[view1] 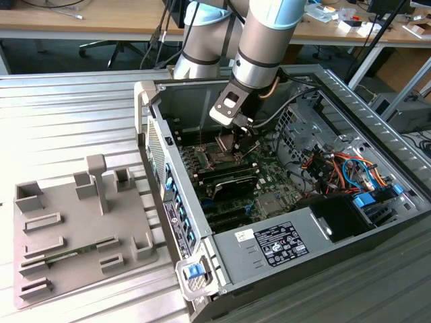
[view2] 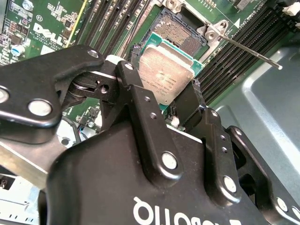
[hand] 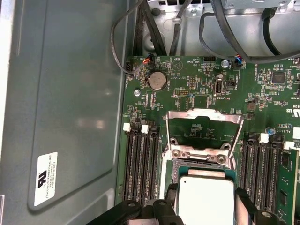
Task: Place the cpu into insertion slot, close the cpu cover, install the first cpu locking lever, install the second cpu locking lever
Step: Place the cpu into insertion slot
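- Gripper (view2: 159, 79): two black fingers (view2: 133, 89) clamped on opposite edges of the cpu, grasp firm. In the exterior view it hangs low inside the computer case (view1: 316, 266).
- Cpu (hand: 206, 199): flat square chip, dull silver top facing up, green rim. It is carried in the jaws over the near part of the insertion slot. It appears not yet seated, though the gap beneath it cannot be judged from these angles.
- Insertion slot (view2: 180, 30): open and empty with its pin field exposed, one edge overlapped by the chip in the second wrist view.
- Cpu cover (hand: 204, 115): silvery windowed frame, swung up on its hinge, standing open beyond the slot.
- Locking lever (view2: 253, 52): thin metal rod, released, angling out from a socket corner across the memory slots.
- Memory slots (hand: 140, 168): black rows flanking the socket on both sides.
- Motherboard (hand: 197, 84): green, mounted in the opened case, which lies on a ribbed metal table (view1: 67, 114).
- Parts tray (view1: 67, 215): grey, on the table at the exterior view's left of the case.
- Step in hand: the first, placing the chip. The cover is not closed and neither lever is installed.
- Requirement of the placing: chip held level and square to the slot with edges matched, lowered straight with no sliding across the pins, and let go only once it sits flat.
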Robot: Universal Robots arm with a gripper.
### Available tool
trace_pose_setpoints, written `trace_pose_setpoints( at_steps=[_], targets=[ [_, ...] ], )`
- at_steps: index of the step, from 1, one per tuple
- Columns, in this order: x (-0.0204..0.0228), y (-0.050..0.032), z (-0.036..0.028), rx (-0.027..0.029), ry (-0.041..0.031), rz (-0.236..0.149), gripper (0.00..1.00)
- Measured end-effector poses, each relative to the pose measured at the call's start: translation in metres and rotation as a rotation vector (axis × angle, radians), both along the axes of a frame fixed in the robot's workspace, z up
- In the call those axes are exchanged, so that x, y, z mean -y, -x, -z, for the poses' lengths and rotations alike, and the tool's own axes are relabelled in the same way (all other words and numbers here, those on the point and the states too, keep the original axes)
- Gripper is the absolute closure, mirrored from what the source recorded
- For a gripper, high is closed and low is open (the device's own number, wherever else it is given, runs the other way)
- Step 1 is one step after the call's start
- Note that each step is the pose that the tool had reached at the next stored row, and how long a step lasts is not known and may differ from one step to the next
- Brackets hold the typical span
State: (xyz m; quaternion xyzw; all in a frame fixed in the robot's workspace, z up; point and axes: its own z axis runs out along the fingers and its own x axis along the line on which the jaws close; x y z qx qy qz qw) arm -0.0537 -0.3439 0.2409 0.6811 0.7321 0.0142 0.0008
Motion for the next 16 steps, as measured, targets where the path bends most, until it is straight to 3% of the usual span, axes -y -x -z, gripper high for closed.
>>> trace_pose_setpoints(
  at_steps=[16],
  targets=[
    [0.0,0.0,0.0037,0.0,0.0,0.0,0.45]
  ],
)
